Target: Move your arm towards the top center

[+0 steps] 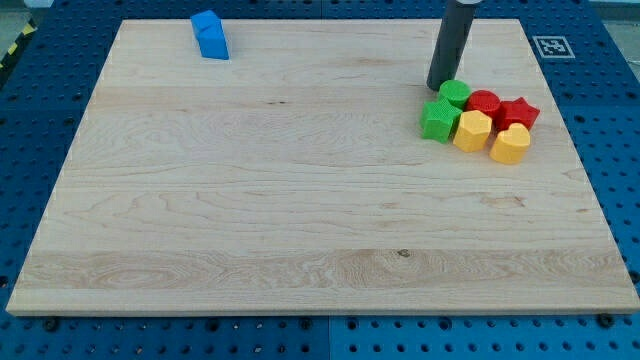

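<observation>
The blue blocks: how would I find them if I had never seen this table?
Start at the wooden board and go to its corner at the view's top left. The two blue blocks stand there together, far from my tip and the cluster of green, red and yellow blocks at the view's right. They are the only blue pieces.

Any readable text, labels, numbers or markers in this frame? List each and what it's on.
No readable words or numbers anywhere.
One sign only: a black-and-white square marker at the wooden board's top right corner; it is a pattern, not text.
The blue blocks, the other blocks and my tip carry no print.
</observation>
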